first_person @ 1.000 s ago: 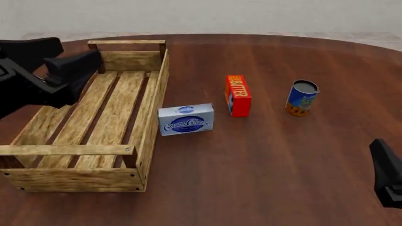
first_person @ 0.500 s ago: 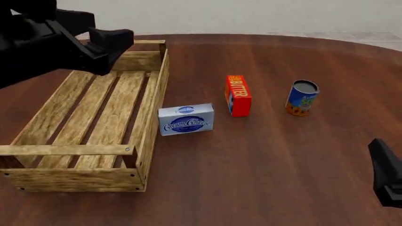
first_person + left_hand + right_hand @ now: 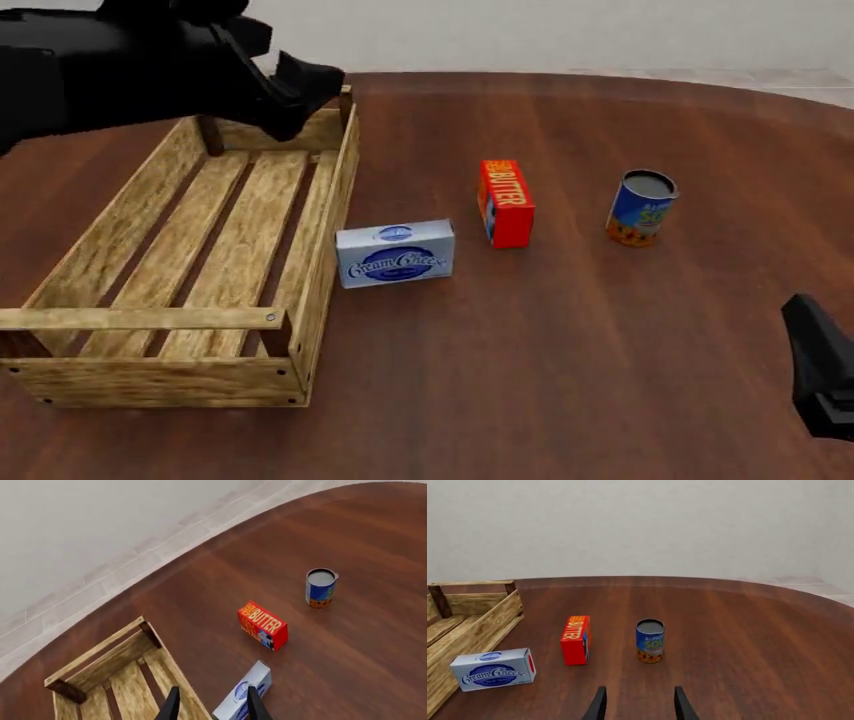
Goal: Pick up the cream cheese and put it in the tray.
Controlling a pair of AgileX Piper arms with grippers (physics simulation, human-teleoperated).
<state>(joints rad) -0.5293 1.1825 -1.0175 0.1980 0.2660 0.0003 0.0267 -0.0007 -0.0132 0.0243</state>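
The cream cheese is a pale blue-white box with a dark blue oval. It lies on the table just right of the tray, a long crate of light wooden slats. My left gripper hovers above the tray's far right corner, well behind the box. In the left wrist view it stands open, with the cream cheese beside one fingertip and the tray below. My right gripper rests low at the near right, open and empty. The right wrist view has the cream cheese beside the tray.
A red-orange butter box stands on edge right of the cream cheese. Further right is an open soup can. Both show in the wrist views: butter box, soup can. The round table's edge curves behind.
My left arm has swung rightward and farther away, from over the tray's left side to above its far right corner. The right arm and all objects are unmoved.
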